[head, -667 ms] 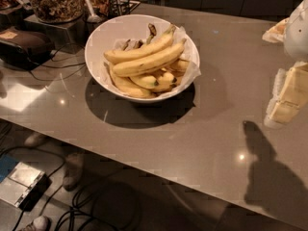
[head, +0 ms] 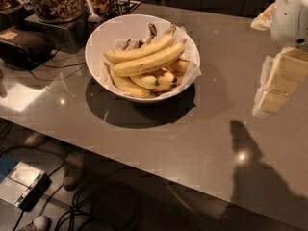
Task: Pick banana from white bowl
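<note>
One banana lies across top of pile in white bowl on bench. My tool well right of bowl, not touching it; open or closed, can't tell.

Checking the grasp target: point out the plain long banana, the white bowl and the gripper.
plain long banana (head: pixel 149 60), camera view, mid-body.
white bowl (head: pixel 111 32), camera view, inner wall.
gripper (head: pixel 276 88), camera view, right edge, its middle.

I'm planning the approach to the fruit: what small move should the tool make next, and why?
Probably shift the tool left in view, toward the white bowl. It hangs over the right side of the table, well apart from the bowl, while the long plain banana lies uncovered on top of the pile.
</note>
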You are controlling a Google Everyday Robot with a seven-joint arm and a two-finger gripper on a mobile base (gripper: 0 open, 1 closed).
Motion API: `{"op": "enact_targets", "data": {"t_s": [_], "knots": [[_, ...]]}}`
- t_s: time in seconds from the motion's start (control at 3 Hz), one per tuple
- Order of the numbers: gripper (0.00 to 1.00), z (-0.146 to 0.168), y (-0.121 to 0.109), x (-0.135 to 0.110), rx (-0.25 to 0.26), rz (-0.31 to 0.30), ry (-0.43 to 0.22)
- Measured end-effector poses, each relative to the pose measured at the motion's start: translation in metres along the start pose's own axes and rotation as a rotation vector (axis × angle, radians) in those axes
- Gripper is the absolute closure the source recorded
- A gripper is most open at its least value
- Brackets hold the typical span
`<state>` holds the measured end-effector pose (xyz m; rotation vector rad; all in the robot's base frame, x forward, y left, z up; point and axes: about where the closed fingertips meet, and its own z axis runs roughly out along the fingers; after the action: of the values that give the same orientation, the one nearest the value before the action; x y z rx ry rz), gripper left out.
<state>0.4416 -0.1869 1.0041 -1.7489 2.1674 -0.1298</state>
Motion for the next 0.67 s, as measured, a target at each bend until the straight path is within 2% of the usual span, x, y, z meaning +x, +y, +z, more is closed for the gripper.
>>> {"op": "enact_targets", "data": {"t_s": [0.33, 0.67], "knots": [[0.0, 0.005, -0.004, -0.027, -0.028, -0.059, 0.01], [0.0, 0.022, 0.001, -0.058, -0.087, -0.13, 0.015]]}}
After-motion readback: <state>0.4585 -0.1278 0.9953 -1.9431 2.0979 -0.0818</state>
